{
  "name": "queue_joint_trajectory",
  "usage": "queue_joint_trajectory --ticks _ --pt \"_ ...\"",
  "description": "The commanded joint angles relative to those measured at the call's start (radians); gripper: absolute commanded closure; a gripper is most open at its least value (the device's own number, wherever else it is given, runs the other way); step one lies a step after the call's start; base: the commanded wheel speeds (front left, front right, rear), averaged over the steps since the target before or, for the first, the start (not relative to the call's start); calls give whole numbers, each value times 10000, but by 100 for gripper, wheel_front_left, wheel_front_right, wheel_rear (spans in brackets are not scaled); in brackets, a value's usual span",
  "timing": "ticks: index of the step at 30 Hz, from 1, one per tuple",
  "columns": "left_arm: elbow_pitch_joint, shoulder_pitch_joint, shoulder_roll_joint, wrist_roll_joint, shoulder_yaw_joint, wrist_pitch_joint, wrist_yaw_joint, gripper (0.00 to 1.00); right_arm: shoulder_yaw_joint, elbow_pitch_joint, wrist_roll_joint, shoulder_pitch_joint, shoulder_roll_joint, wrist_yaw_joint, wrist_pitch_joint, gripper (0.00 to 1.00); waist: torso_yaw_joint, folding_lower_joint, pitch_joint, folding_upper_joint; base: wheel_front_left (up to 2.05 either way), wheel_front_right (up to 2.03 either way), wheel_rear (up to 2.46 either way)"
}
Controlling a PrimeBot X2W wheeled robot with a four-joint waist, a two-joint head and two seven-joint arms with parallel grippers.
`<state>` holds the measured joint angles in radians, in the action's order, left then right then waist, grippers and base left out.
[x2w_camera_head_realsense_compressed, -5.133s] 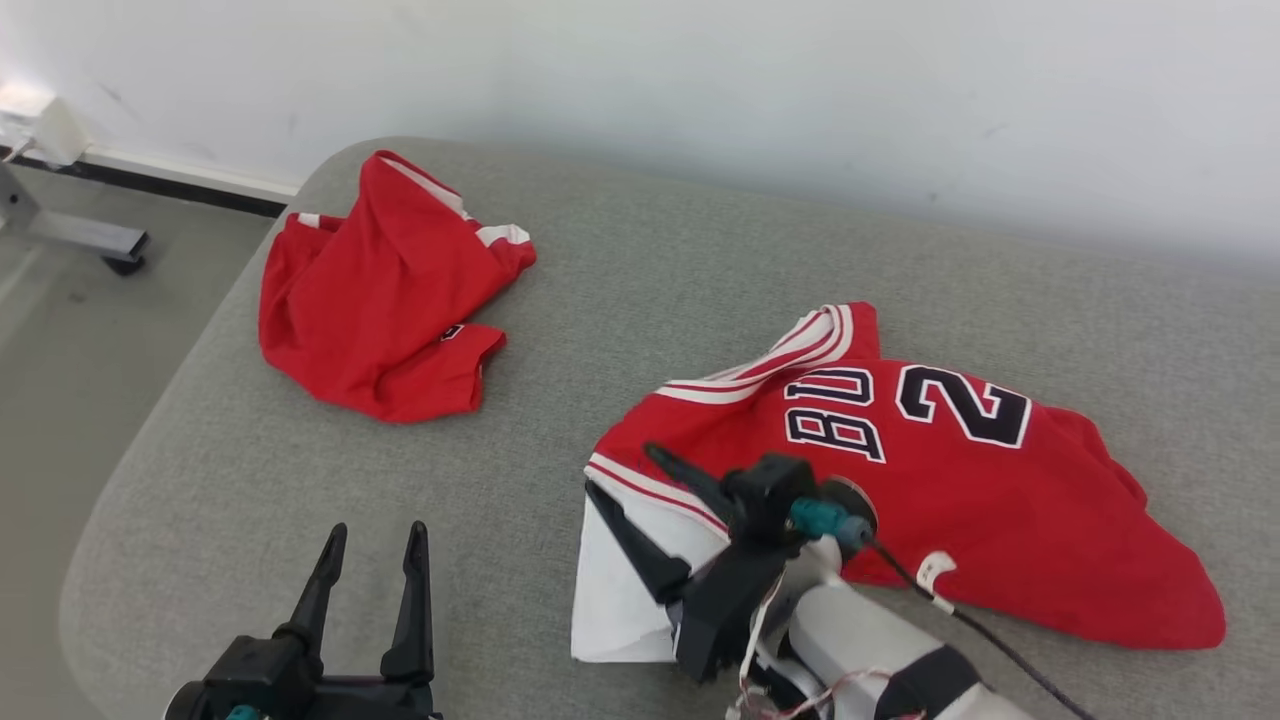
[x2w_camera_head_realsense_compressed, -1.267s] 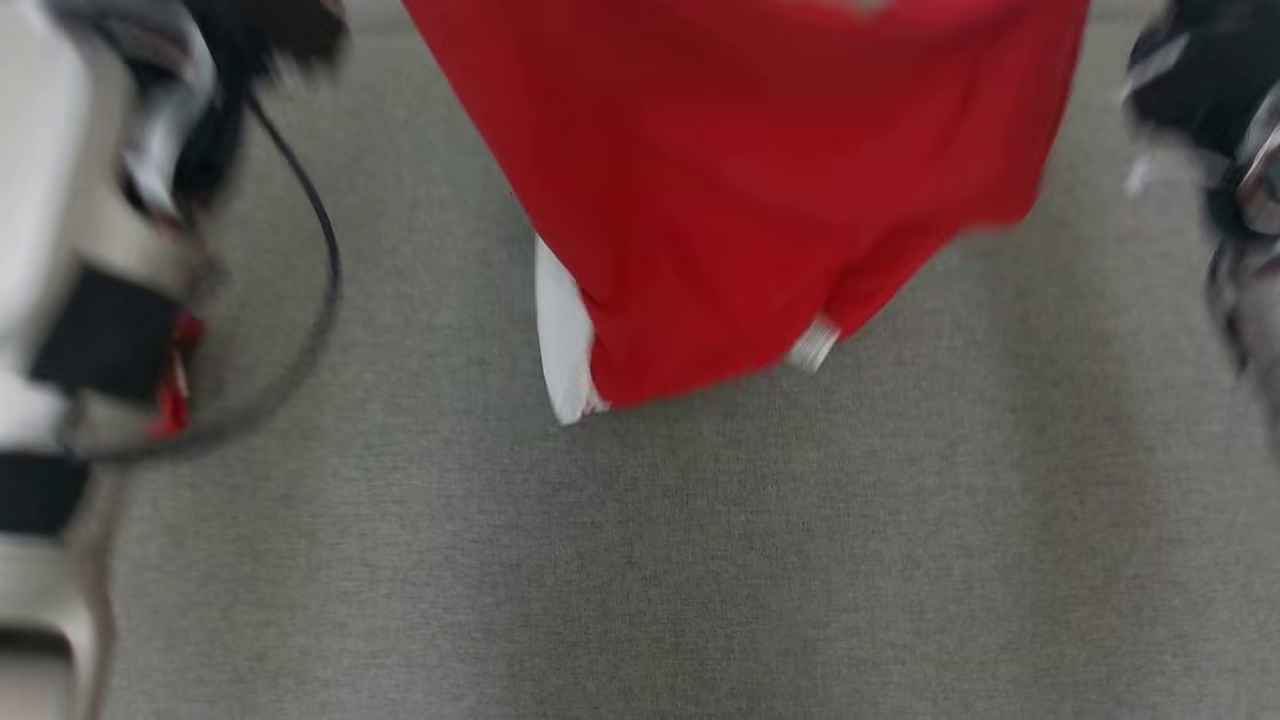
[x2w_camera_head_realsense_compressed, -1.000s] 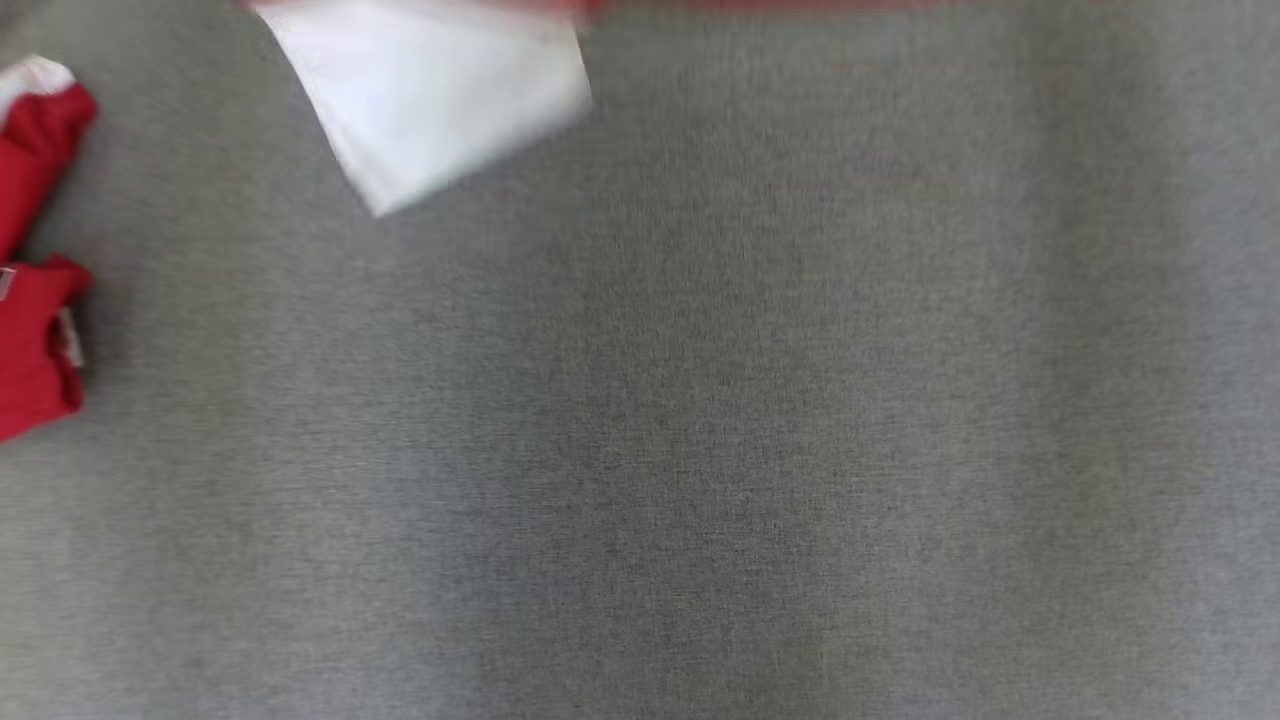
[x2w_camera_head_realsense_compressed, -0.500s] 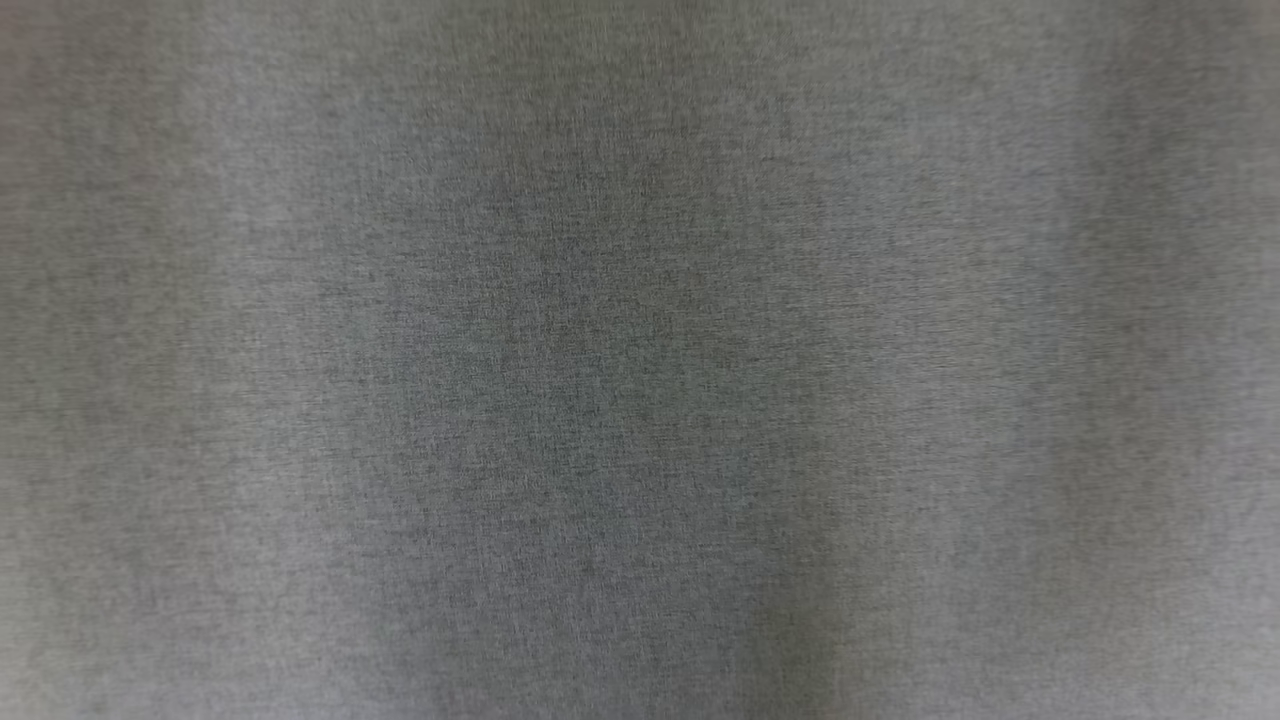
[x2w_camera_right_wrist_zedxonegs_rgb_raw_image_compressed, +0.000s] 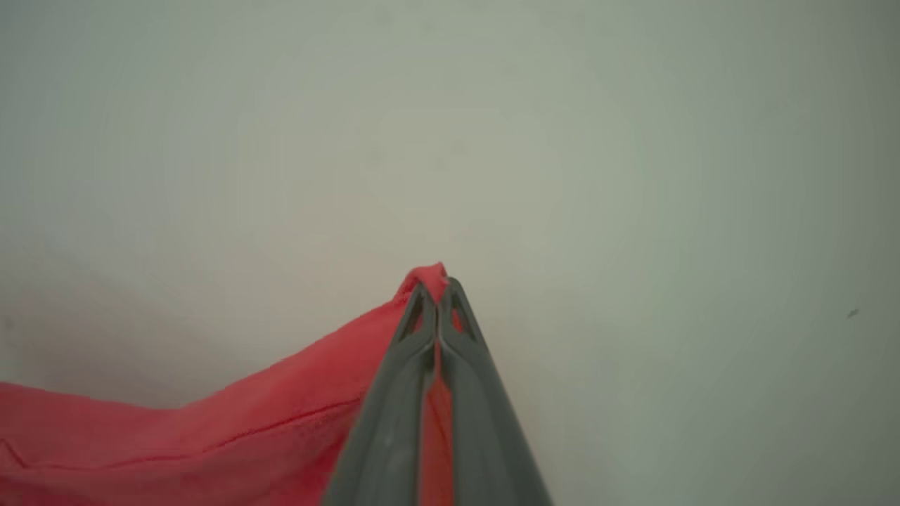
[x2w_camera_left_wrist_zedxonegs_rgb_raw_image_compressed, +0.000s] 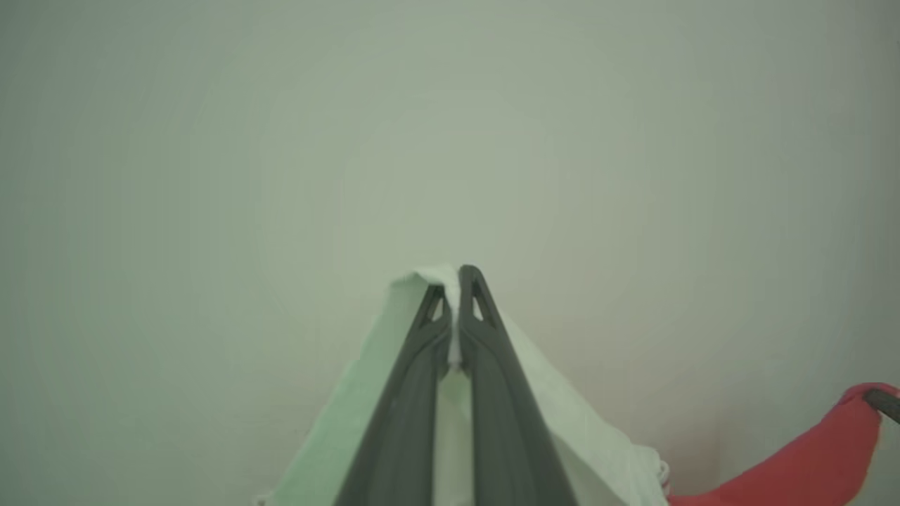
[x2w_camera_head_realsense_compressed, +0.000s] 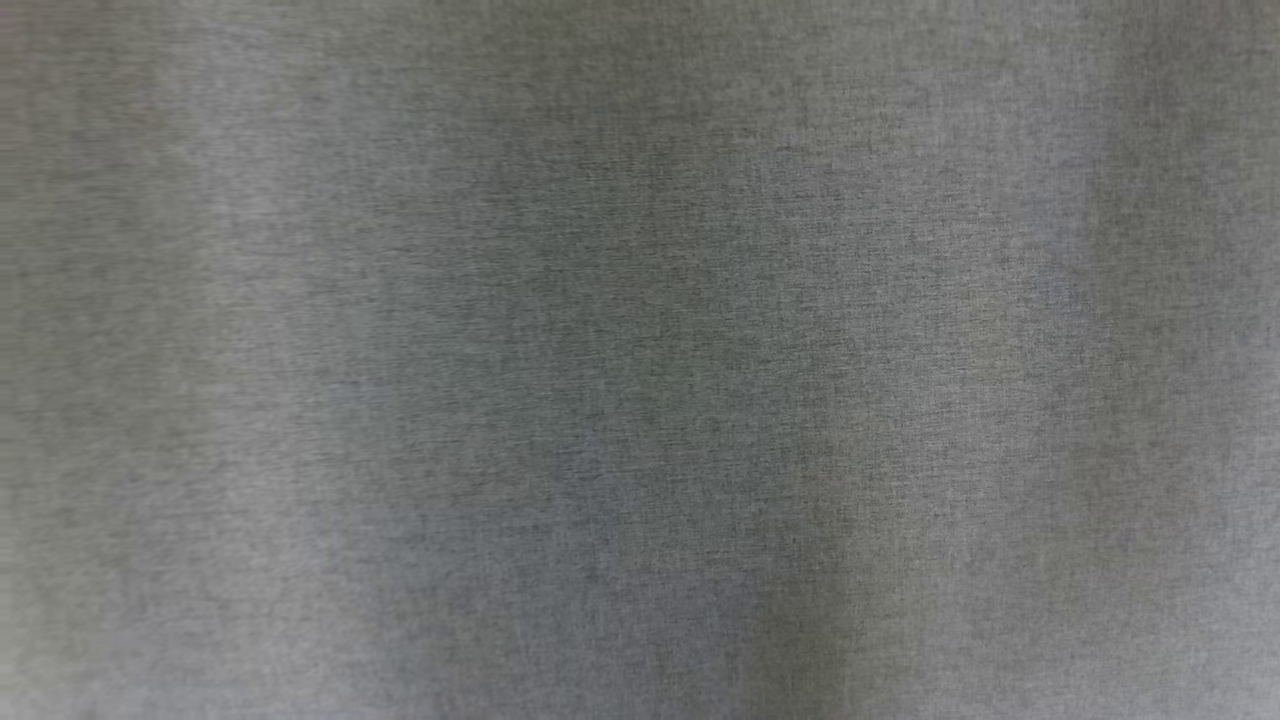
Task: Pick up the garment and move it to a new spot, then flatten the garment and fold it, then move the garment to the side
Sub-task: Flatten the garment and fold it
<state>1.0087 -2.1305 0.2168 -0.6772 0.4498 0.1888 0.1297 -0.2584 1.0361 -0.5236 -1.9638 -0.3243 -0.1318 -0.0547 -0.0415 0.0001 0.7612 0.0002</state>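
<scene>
Red garment (x2w_camera_right_wrist_zedxonegs_rgb_raw_image_compressed: 176,436), white corner (x2w_camera_left_wrist_zedxonegs_rgb_raw_image_compressed: 583,443), pinched aloft

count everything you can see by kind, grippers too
grippers: 2, left gripper and right gripper, each shut on the garment
garment: 1, red with a white part
grey surface: 1
total: 4

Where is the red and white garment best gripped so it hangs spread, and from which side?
At two edge points far apart, one from each end. The left gripper pinches a white peak of the garment, the right gripper a fold of its red edge. Thin limp cloth suits a fingertip pinch, and spaced grips likely let it hang open.
</scene>
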Motion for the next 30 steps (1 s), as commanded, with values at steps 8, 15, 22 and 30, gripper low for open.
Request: queue_joint_trajectory --ticks 8,15,22,30 --pt "-1960 3761 851 -1025 470 612 -3 100 -808 -1435 -1511 3032 -237 22 -355 100 117 -1 -1357 -2 0 0 0" --pt "-4750 8036 1518 -1609 -400 771 -443 100 -1314 -3264 -2860 6721 -570 22 -929 100 134 -1 -2815 -2 0 0 0" --pt "-8688 12985 1678 -1678 -1500 768 -1693 100 -1439 -4666 -3684 9865 -642 22 -960 100 137 -1 -4078 -2 0 0 0" --pt "-11353 17644 1138 -1786 -1679 770 -2500 100 -730 -5909 -4223 13060 -748 22 -876 100 408 -1 -5141 -2 0 0 0"
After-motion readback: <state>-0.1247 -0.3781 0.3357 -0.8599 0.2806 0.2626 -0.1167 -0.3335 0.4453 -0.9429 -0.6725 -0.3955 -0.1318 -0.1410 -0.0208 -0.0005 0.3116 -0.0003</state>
